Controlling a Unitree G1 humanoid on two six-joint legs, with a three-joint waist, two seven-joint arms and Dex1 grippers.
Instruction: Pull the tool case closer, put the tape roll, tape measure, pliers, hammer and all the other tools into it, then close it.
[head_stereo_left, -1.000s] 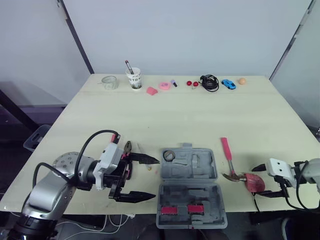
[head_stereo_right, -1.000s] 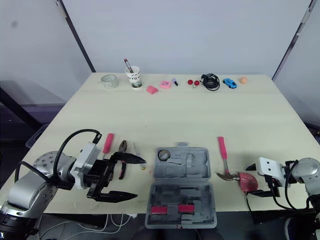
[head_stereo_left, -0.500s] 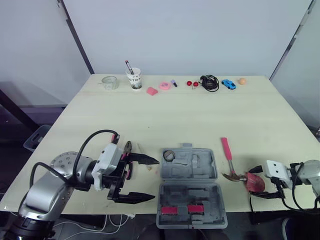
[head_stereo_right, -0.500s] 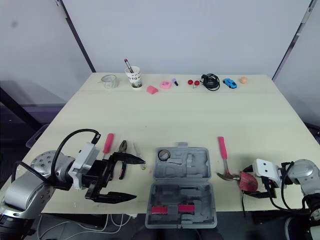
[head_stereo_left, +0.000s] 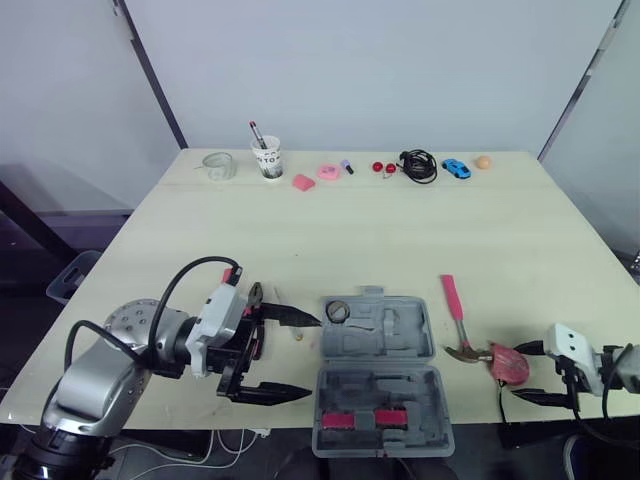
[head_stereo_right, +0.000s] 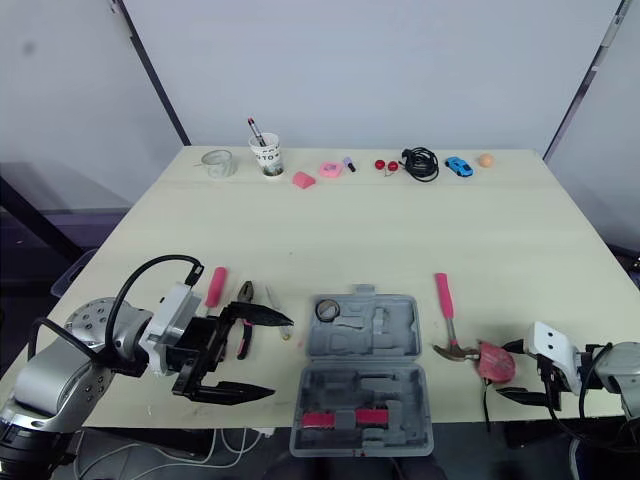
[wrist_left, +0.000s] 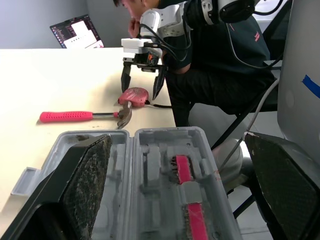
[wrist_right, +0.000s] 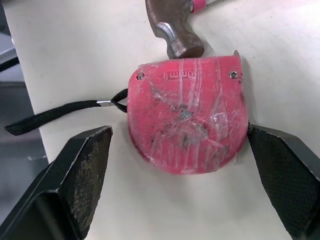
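Note:
The grey tool case (head_stereo_left: 381, 366) lies open at the table's near edge, with the tape roll (head_stereo_left: 337, 311) in its far left corner. My left gripper (head_stereo_left: 312, 357) stands open just left of the case. The pliers (head_stereo_right: 245, 300) and a pink-handled screwdriver (head_stereo_right: 215, 285) lie behind it. To the right of the case are the pink-handled hammer (head_stereo_left: 455, 315) and the red tape measure (wrist_right: 187, 127). My right gripper (head_stereo_left: 522, 373) is open, and its fingers (wrist_right: 82, 167) flank the tape measure. The left wrist view shows the case (wrist_left: 150, 165), hammer (wrist_left: 75, 116) and tape measure (wrist_left: 134, 95).
Along the far edge stand a glass jar (head_stereo_left: 219, 165), a paper cup with a pen (head_stereo_left: 267, 157), pink bits (head_stereo_left: 328, 172), a black cable (head_stereo_left: 418, 165) and a blue toy car (head_stereo_left: 457, 168). A person (wrist_left: 220, 60) sits beyond the near edge.
My right gripper has drawn back slightly to the right, so the tape measure sits nearer its fingertips. The left gripper and the case have not moved.

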